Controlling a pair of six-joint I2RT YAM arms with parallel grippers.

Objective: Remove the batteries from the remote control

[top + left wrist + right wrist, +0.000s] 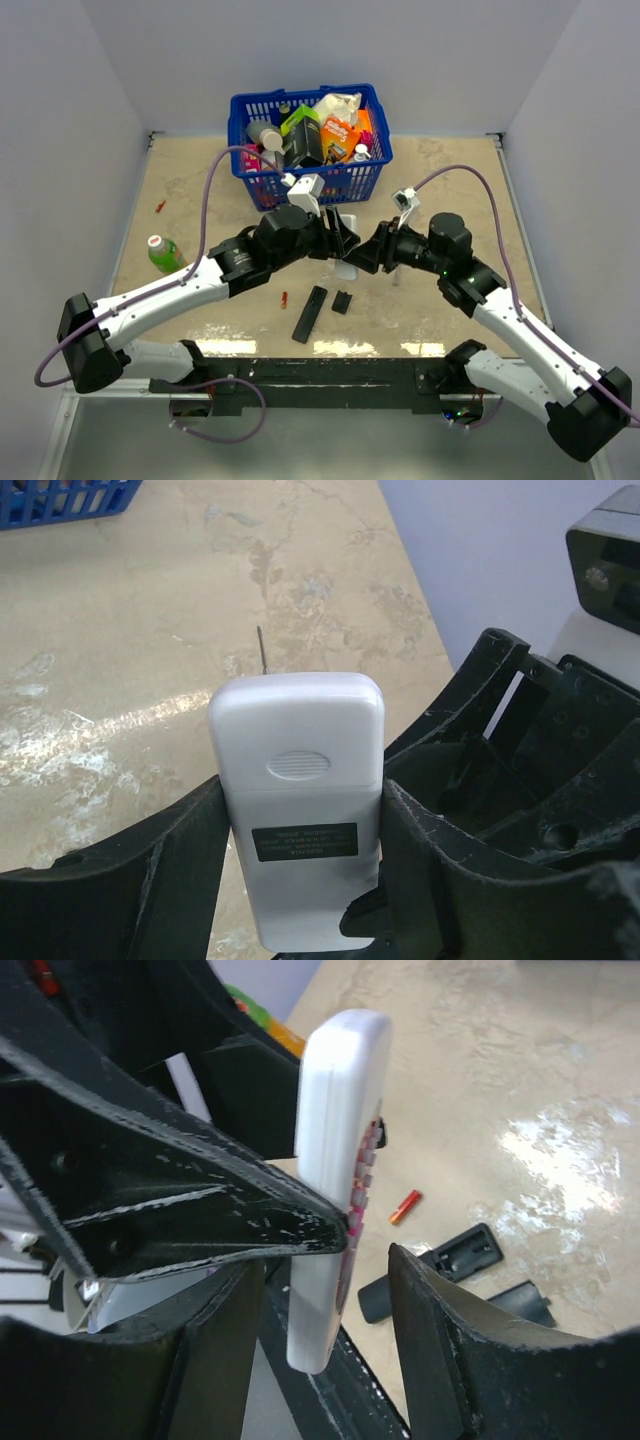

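Clamping white remote control [300, 900] in left gripper [300, 795], right gripper [325, 1280] open astride it; risks twisting loose under off-centre battery cover [297, 735] push.

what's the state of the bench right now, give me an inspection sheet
surface: beige marbled table, glare near the front
job's things: white remote held, battery cover on; red batteries loose, one by the black remote, one far left
clutter: black cover, full blue basket, green bottle
grippers: left gripper shut on white remote; right gripper open, fingers either side of it
cables: purple cable looping off each wrist
surroundings: plain pale walls
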